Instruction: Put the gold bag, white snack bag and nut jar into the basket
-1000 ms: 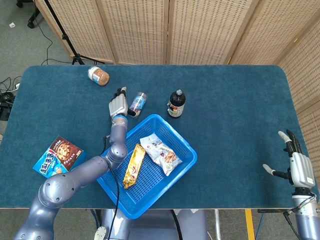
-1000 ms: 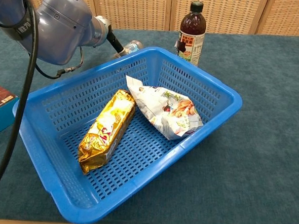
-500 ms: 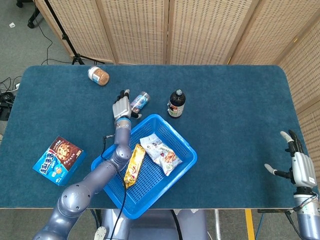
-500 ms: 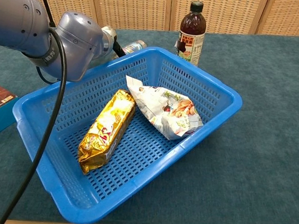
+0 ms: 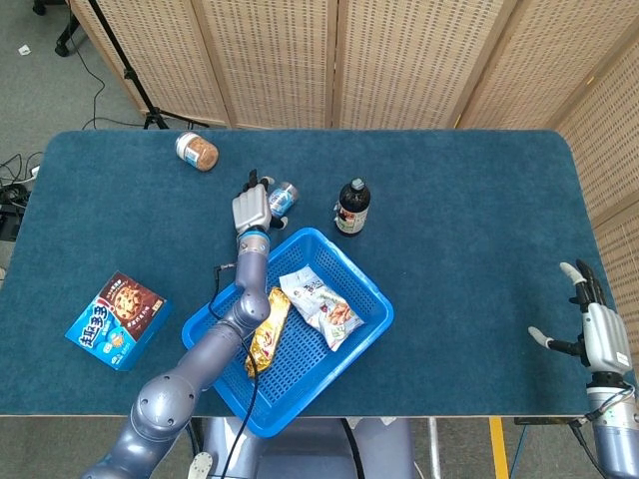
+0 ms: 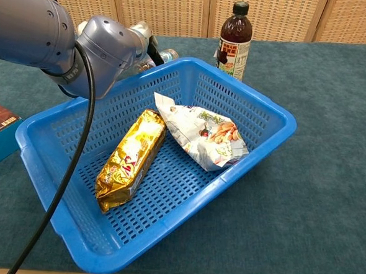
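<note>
The blue basket (image 5: 349, 269) (image 6: 259, 103) holds the gold bag (image 5: 266, 329) (image 6: 130, 160) and the white snack bag (image 5: 321, 304) (image 6: 202, 134) side by side. The nut jar (image 5: 197, 152) lies on its side at the far left of the table, apart from both hands. My left hand (image 5: 252, 208) reaches past the basket's far corner with its fingers stretched out, right beside a small can (image 5: 284, 196) (image 6: 169, 54); it holds nothing that I can see. My right hand (image 5: 599, 334) stays open at the table's near right edge.
A dark bottle (image 5: 350, 207) (image 6: 234, 39) stands upright just beyond the basket. A blue cookie box (image 5: 117, 319) lies near the left front. My left arm (image 6: 83, 44) crosses over the basket's left rim. Folding screens stand behind the table.
My left hand has moved right and slightly farther away, closing in on the small can. The arm swung with it over the basket's left side. The right hand barely moved.
</note>
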